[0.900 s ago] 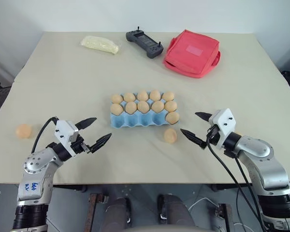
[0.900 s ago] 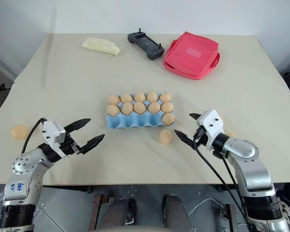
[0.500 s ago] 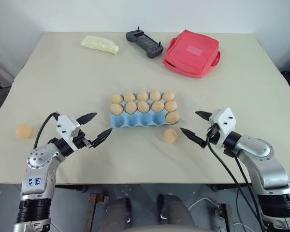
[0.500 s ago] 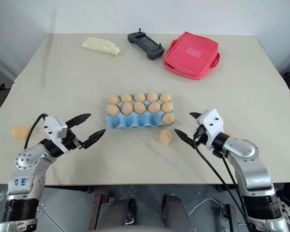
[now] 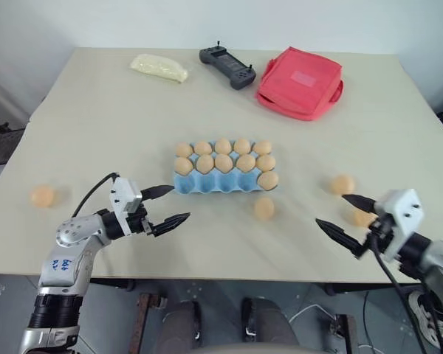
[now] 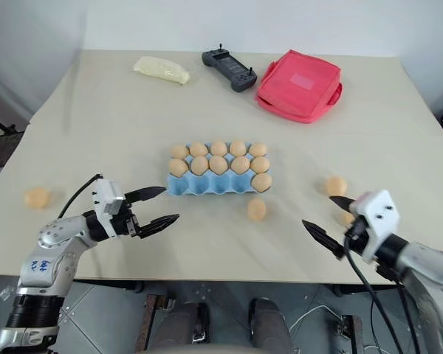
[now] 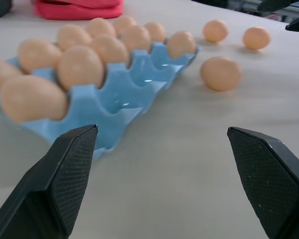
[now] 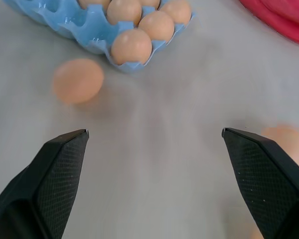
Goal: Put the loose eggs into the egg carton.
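Beige flat table (image 5: 96, 118) carries everything; all places below are relative to the light blue moulded egg carton (image 5: 207, 183), which sits mid-table. Eleven tan-orange eggs sit in it — both far rows full, one more in the near row's right end cup (image 5: 267, 180), the other near cups bare.

Red fabric pouch (image 5: 301, 71) lies far behind the carton, to its right. Dark grey handheld controller (image 5: 227, 66) far behind it, roughly centred. Pale yellow oblong packet (image 5: 159, 68) far behind, to its left.

My left gripper (image 5: 167, 206) is just off the carton's near left corner, black fingers spread wide, nothing between them. My right gripper (image 5: 347, 219) is well to the carton's right and nearer me — fingers wide too, empty.

Loose eggs: one (image 5: 263, 208) just in front of the carton's right end, one (image 5: 342, 184) out to its right, another (image 5: 363, 217) further right beside my right fingers, one (image 5: 42, 195) well off to its left.
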{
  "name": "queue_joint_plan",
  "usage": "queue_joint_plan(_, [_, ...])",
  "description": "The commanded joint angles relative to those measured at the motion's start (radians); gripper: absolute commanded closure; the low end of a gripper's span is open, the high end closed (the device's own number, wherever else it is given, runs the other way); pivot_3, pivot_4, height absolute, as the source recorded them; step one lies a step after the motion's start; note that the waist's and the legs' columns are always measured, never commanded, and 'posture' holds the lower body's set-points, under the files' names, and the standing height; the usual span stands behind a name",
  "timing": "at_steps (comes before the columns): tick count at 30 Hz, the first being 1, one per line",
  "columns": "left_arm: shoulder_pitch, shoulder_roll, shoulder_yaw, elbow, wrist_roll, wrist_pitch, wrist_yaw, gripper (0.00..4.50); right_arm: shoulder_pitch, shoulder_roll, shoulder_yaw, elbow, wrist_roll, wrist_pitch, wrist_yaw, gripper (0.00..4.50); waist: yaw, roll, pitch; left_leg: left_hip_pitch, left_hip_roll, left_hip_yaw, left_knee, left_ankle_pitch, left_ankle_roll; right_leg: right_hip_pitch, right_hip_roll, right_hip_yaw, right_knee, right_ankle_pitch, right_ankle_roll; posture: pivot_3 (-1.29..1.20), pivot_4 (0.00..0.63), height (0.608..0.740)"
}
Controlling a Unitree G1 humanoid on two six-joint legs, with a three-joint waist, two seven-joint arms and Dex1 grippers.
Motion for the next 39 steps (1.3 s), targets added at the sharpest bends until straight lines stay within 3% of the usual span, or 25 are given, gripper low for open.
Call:
queue_joint_plan(1, [-0.037,-0.005,-0.012,0.019,-0.020,-0.006,-0.035,0.06,0.097,-0.011,-0.133,-0.054,0.035,0.014,0.036,0.00,0.001,0.000,0.000,0.000,0.000,0.000,0.000,0.000,0.000,0.000,0.000,0.000,0.000,0.000,0.000,0.00,0.150,0.740])
queue_joint_plan(6, [-0.054,-0.015,-0.026,0.031,-0.022,-0.006,-0.060,0.06,0.176,-0.010,-0.196,-0.068,0.056,0.024,0.046,0.00,-0.010,0.000,0.000,0.000,0.000,0.002,0.000,0.000,0.001,0.001,0.000,0.002,-0.003,0.002,0.002,0.00,0.150,0.740])
queue_joint_plan(10, [-0.047,-0.025,-0.026,0.015,-0.025,-0.003,-0.060,0.06,0.156,-0.014,-0.165,-0.085,0.069,0.036,0.022,0.00,-0.006,0.000,0.000,0.000,0.000,0.001,0.000,0.000,0.001,0.000,0.000,0.002,-0.003,0.002,0.001,0.00,0.150,0.740])
queue_joint_plan(23, [0.113,-0.018,0.016,-0.161,-0.050,0.030,0.010,0.06,-0.293,-0.051,0.253,-0.010,0.019,0.118,-0.109,0.00,-0.006,0.001,0.001,-0.001,0.000,0.000,0.000,0.000,0.001,-0.001,0.000,0.002,-0.005,0.002,0.001,0.00,0.150,0.740])
queue_joint_plan(35, [0.167,-0.022,0.031,-0.254,-0.060,0.060,0.081,0.06,-0.384,-0.049,0.312,0.164,-0.044,0.013,-0.057,0.00,-0.009,0.001,0.001,-0.003,-0.001,0.001,0.000,-0.002,0.004,0.000,-0.001,0.001,-0.010,0.004,0.005,0.00,0.150,0.740])
queue_joint_plan(39, [0.166,-0.022,0.029,-0.255,-0.061,0.061,0.087,0.06,-0.352,-0.061,0.237,0.192,-0.044,-0.006,-0.057,0.00,-0.006,0.001,0.001,-0.003,-0.001,0.001,0.000,-0.002,0.004,0.000,-0.001,0.001,-0.010,0.004,0.005,0.00,0.150,0.740])
